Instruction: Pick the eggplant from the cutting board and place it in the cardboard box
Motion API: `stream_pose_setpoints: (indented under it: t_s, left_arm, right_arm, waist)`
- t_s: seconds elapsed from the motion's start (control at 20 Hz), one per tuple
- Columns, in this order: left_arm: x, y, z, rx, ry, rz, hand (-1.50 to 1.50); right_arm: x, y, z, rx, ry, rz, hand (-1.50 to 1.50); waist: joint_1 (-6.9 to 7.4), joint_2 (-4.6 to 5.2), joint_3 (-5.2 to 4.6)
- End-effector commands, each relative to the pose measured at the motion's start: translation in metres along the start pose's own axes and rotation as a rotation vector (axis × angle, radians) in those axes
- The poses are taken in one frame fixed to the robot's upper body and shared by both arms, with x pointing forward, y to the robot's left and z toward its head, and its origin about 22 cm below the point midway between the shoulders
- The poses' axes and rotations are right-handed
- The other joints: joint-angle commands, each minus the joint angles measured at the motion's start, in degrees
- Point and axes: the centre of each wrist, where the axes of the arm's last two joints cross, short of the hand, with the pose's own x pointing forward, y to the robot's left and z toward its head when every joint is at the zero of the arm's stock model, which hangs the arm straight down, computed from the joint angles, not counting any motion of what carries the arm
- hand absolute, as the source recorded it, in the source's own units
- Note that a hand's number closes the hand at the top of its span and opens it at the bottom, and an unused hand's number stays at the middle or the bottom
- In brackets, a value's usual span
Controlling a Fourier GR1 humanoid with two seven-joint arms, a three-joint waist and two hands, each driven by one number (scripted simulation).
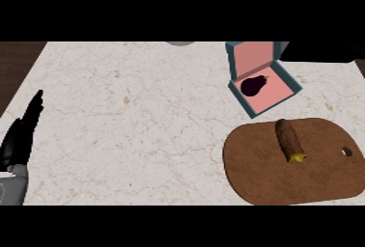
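On the marble counter (143, 120), head view only, the cutting board (299, 169) serves as the reference landmark: a brown wooden board with rounded corners and a small hole near its right edge, lying at the lower right of the counter. Just beyond the board's far edge, slightly left of its centre line, sits the cardboard box (246, 103), teal on the outside and pink inside, its lid tipped up on the far side. Dark purple eggplant (254, 85) rests inside the box, on the pink floor, toward the far left part of the compartment; it is apart from the board and no hand touches it. One brown, elongated vegetable (287, 136) with a yellowish tip lies on the board's upper middle, its long axis running roughly away from the near edge, yellow end nearest the viewer. Well to the left of the board, at the counter's left edge, the left hand (21, 132) shows: black fingers straight and extended, pointing away, holding nothing, with the grey forearm below it. Right hand does not appear anywhere in this view. A small grey object shows at the counter's far edge, too cropped to identify.
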Motion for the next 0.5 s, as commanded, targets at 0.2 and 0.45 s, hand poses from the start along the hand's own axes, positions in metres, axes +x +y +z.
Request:
stream_pose_setpoints:
  t_s: [0.2,0.45]
  left_arm:
    - [-0.008,0.005,0.000,-0.004,0.019,0.004,0.00]
    - [0.006,-0.016,0.000,0.001,0.004,0.000,0.00]
  right_arm:
    - [-0.035,-0.091,0.024,0.006,0.000,0.033,-1.50]
    - [-0.035,-0.146,0.035,0.083,0.040,0.085,-1.50]
  waist:
    - [-0.96,-0.42,-0.03]
    - [-0.84,-0.25,0.04]
